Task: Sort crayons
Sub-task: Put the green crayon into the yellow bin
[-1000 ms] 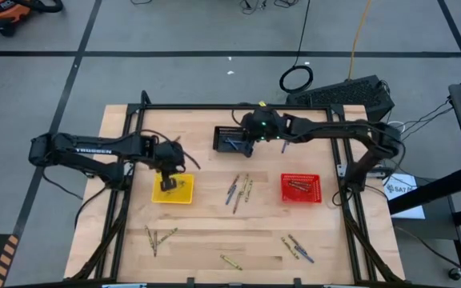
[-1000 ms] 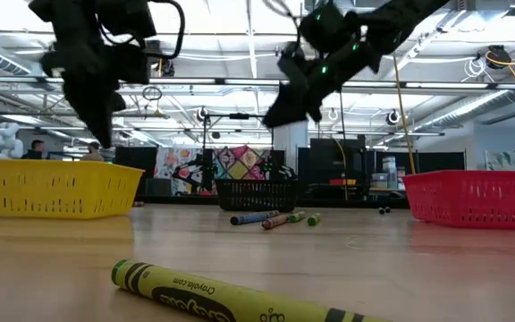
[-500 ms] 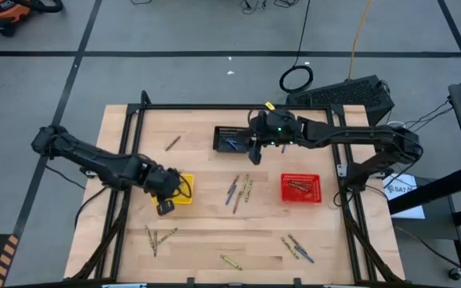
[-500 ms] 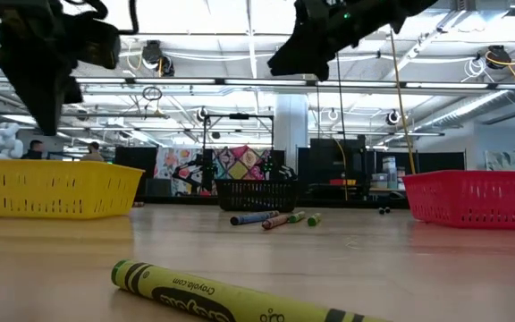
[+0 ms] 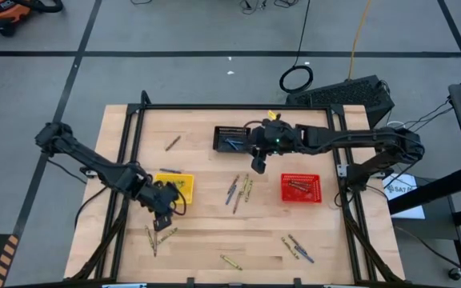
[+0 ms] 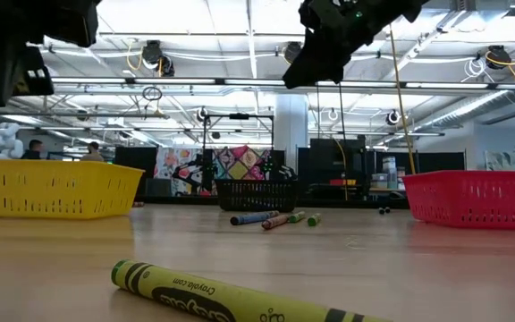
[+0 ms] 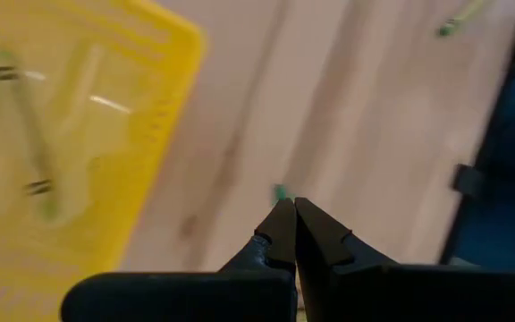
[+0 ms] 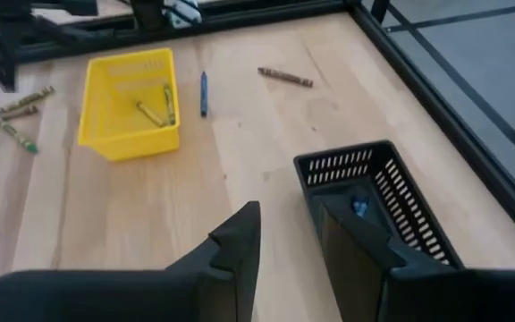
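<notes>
the left gripper, clenched and empty, hangs just off the yellow basket toward the tabletop's near-left corner, over loose crayons. the right gripper, released, hovers beside the black basket. more crayons lie mid-table beside the red basket.

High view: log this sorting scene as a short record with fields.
left hand: shut, empty, just past the yellow basket's near corner
right hand: open, empty, beside the black basket
yellow basket: two crayons inside
black basket: bluish crayons inside
red basket: crayons inside
loose crayons: cluster at the table's middle, more along the near edge
</notes>
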### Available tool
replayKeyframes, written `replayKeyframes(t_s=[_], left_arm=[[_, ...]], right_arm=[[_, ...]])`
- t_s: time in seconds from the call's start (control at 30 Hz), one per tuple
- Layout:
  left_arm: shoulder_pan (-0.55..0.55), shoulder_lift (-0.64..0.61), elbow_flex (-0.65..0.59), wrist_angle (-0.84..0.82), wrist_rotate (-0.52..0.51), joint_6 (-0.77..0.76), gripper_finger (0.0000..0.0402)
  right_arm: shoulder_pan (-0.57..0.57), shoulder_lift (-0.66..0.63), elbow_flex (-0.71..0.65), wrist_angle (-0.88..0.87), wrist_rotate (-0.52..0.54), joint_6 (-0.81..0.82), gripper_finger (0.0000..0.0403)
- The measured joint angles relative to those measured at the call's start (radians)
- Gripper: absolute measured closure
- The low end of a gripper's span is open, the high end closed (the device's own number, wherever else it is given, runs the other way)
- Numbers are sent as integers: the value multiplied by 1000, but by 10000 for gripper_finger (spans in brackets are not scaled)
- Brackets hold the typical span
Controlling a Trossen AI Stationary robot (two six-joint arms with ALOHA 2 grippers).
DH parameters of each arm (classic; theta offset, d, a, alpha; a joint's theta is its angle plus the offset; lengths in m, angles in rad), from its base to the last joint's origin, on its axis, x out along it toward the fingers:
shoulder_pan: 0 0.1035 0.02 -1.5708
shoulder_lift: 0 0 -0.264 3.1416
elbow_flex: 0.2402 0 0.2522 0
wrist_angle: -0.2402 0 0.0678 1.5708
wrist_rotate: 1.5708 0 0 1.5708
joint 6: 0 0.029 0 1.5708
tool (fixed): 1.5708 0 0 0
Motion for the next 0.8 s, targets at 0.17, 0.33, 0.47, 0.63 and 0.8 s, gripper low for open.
replayKeyframes(t_s=[0.17,0.33,0.47,0.63,0.8], left_arm=[[-28,73,0,59,52,1,401],[-52,192,0,64,16,-25,401],[-57,271,0,142,124,-50,401],[-83,310,0,312,256,-52,401],[-103,310,0,373,247,-151,401]], right_arm=[[24,0,0,-14,26,0,298],[41,0,0,-7,26,0,298],[42,0,0,-8,26,0,298],[42,0,0,-12,27,0,298],[42,0,0,-13,27,0,298]])
